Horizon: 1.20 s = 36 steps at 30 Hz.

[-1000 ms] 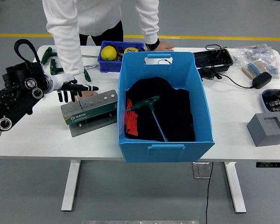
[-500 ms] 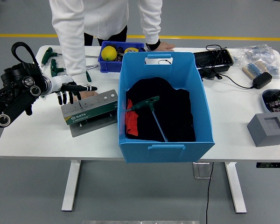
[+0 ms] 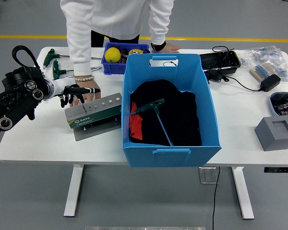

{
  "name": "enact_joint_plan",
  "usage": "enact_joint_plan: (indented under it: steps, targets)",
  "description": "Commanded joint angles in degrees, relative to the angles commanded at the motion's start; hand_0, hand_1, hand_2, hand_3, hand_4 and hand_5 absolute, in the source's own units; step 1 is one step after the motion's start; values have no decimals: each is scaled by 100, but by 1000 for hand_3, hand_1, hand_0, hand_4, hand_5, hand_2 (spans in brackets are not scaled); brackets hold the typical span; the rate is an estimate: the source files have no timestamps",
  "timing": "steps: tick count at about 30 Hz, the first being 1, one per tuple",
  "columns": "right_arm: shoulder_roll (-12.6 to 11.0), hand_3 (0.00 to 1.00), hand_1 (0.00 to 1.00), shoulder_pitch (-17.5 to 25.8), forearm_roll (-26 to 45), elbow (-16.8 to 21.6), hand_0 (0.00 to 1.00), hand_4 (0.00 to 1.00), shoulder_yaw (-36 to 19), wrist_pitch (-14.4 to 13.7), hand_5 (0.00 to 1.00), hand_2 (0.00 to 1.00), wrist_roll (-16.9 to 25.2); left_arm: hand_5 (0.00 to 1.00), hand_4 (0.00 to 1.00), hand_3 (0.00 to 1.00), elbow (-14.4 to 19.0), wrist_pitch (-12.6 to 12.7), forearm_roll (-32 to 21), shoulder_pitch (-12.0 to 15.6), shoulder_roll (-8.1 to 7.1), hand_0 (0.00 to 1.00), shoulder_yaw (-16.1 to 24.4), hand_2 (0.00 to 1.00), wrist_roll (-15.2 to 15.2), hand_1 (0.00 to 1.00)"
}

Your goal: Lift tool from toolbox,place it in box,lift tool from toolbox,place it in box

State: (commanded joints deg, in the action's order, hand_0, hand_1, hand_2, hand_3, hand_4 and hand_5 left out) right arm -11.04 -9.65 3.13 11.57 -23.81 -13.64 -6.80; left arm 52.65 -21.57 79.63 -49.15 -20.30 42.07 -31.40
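Your green-handled T-wrench (image 3: pixel 153 115) lies inside the blue box (image 3: pixel 170 155) on the black cloth (image 3: pixel 175 115), its shaft slanting toward the near wall, exactly where it lay a second ago; it is well to the right of your left hand (image 3: pixel 76 92). That hand hovers just left of and above the far end of the grey-green toolbox (image 3: pixel 93 114), fingers closing in, one pointing right, and it holds the tool whose thin shaft stands in the toolbox. Compared with the earlier frames the hand has barely shifted, drifting slightly toward the far edge. What has changed is the person: their sleeve has moved right, and their hand (image 3: pixel 78 98) now rests on the table right behind your fingers, a bead bracelet (image 3: pixel 84 78) showing at the wrist. Their other hand (image 3: pixel 167 47) stays flat on the far edge beyond the box. Two more green T-wrenches (image 3: pixel 55 64) lie beyond your hand. Your right arm is out of view.
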Motion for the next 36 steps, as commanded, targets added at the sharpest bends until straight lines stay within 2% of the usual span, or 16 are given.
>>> enact_joint_plan:
  steps: [3,4,9,10,15,16,21,22,27,28,33,34,36]
  targets:
    - [-1,549,625,0,2,-2,645,780,-1,1,673,699,1,998,924,139,-13,33,46,-1,-1,124,-31,78,55,12]
    - [-1,550,625,-1,4,-3,646,780,2,2,673,700,2,998,998,115,-20,37,53,-3,-2,107,-43,47,62,2]
    - [-3,550,625,-4,19,-5,646,780,8,4,673,700,7,998,998,115,-56,77,139,-6,-6,107,-51,47,139,2]
    - [-2,550,625,-3,20,-5,644,780,8,3,674,700,8,883,998,106,-53,83,161,-7,-8,105,-46,37,152,2]
    - [1,550,625,7,5,-6,644,780,-7,1,674,700,2,883,998,106,13,126,250,-15,-21,105,-9,37,212,2]
    - [2,550,625,9,-8,-6,645,780,-16,0,674,700,-1,837,998,100,27,133,259,-16,-22,108,-3,29,219,2]
    - [7,550,625,32,-55,-4,645,780,-50,-5,674,700,-14,837,998,100,133,162,371,-32,-37,108,29,29,281,2]
    - [7,550,625,35,-59,-4,645,781,-53,-5,674,700,-15,668,998,89,144,163,399,-35,-39,98,31,23,294,2]
    - [8,550,625,49,-52,-4,645,781,-50,-5,674,700,-13,668,998,89,206,215,562,-34,-51,98,38,23,410,2]
    - [9,550,625,52,-45,-4,644,781,-47,-5,674,700,-12,569,998,81,224,228,599,-31,-51,91,43,14,434,2]
    - [8,550,625,61,-40,-3,644,781,-42,-6,674,700,-9,569,998,81,261,279,685,-33,-53,91,61,14,521,2]
    - [8,550,625,64,-38,-2,644,780,-42,-6,674,700,-10,499,998,75,264,290,696,-34,-57,90,62,10,531,2]
    - [8,550,625,71,-36,-2,644,780,-42,-6,674,700,-10,499,998,75,275,330,725,-32,-69,90,67,10,553,2]
